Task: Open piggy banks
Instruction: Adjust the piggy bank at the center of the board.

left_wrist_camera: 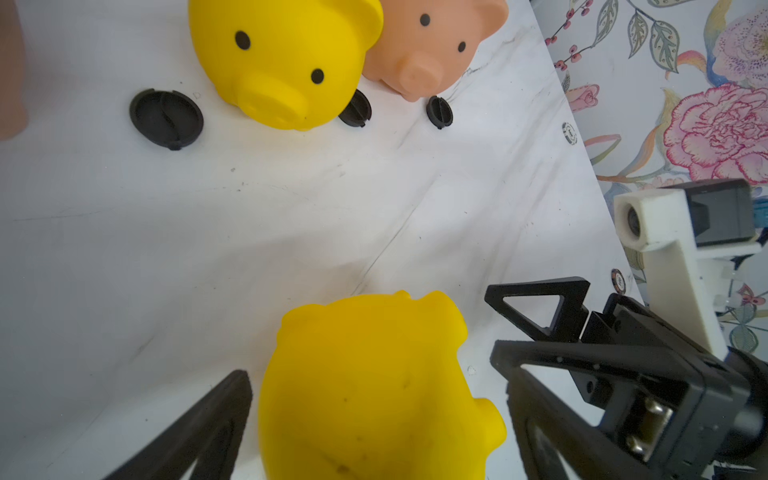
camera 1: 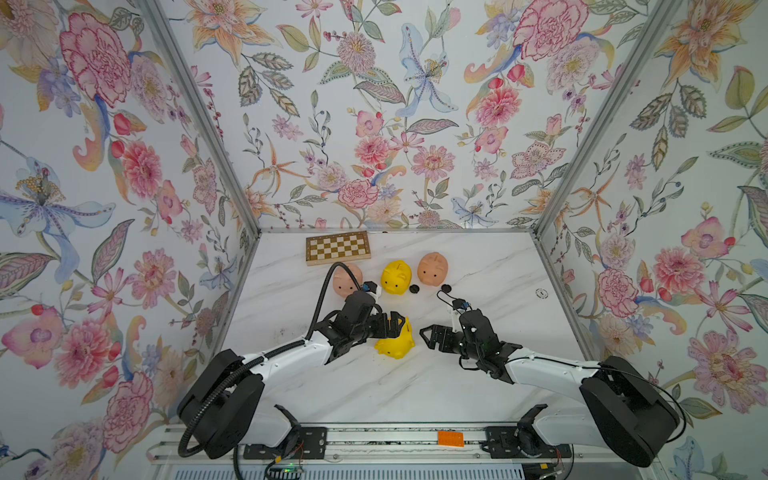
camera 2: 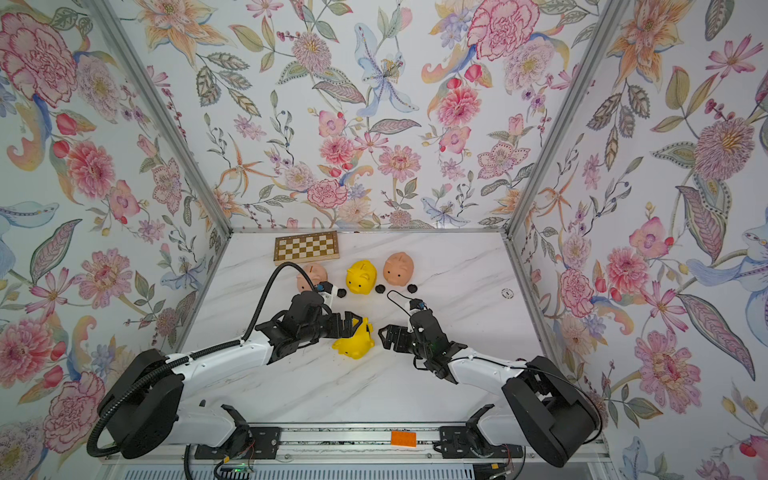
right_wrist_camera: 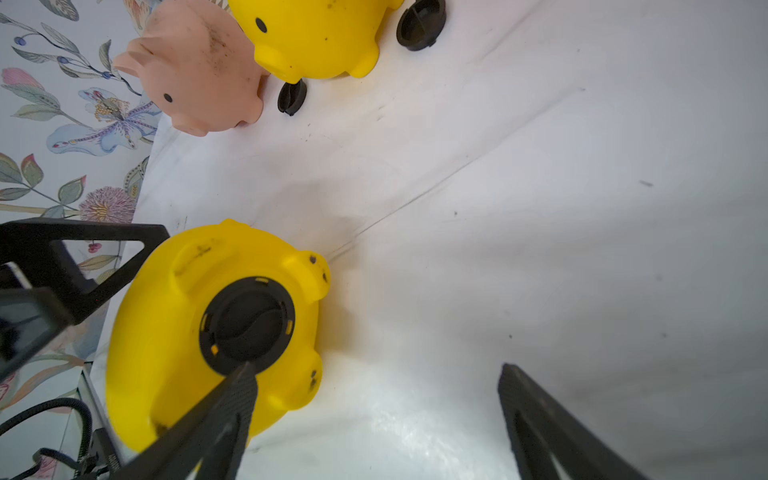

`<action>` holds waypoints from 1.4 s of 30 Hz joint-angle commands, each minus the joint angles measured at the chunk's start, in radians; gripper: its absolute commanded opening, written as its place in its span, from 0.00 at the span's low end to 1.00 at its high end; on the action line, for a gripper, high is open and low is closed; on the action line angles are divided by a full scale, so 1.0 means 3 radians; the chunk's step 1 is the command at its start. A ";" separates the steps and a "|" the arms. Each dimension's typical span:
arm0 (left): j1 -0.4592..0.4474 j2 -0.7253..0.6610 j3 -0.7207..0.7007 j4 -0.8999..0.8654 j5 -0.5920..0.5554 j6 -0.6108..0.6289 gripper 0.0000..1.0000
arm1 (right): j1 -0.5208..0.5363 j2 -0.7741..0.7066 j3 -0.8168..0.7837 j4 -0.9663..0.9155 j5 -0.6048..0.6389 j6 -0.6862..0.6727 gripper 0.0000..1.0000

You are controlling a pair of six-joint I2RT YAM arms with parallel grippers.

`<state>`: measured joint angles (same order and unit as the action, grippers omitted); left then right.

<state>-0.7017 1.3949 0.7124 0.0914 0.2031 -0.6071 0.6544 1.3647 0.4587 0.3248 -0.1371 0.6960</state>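
Yellow and lying on its side near the middle of the white marbled table [camera 1: 415, 386], the near piggy bank [camera 1: 397, 345] turns its belly toward the right claw [right_wrist_camera: 376, 368]. The black plug [right_wrist_camera: 247, 322] is seated in the belly hole. The left claw [left_wrist_camera: 370, 365] stands spread wide with one finger on each side of this bank; whether the pads touch it cannot be told. The right claw is spread too and empty, just beside the bank, with one finger crossing in front of the plug in the right wrist view.

Farther back, three upright banks stand in a row: a pink pig [camera 1: 347, 280] partly behind the left arm's cable, a second yellow pig [camera 1: 396, 277] and another pink pig [camera 1: 432, 269]. Three loose plugs [left_wrist_camera: 166, 118] [left_wrist_camera: 355, 109] [left_wrist_camera: 439, 111] lie on the table in front of them. What any bank holds is hidden.

Behind the row lies a chessboard [camera 1: 338, 247]. A small round disc [camera 1: 541, 293] near the table's right edge bears marks too small to read.
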 commanded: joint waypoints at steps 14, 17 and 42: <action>-0.0079 0.0156 -0.0317 0.0505 -0.0116 -0.0140 0.99 | 0.0480 0.0447 0.0199 0.0026 0.0250 0.0089 0.91; -0.0080 0.0172 -0.0402 0.0628 -0.0103 -0.0157 0.99 | 0.0522 0.0422 0.0125 0.0108 0.0284 0.0151 0.91; 0.0292 0.0384 -0.1079 0.1688 0.0546 -0.0466 0.92 | 0.0232 -0.0205 -0.0458 0.1025 -0.0517 0.0463 0.82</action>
<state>-0.6289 1.4780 0.4309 0.6407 0.3374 -0.7357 0.7193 1.3014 0.3359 0.5140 -0.2096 0.8085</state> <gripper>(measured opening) 0.918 0.831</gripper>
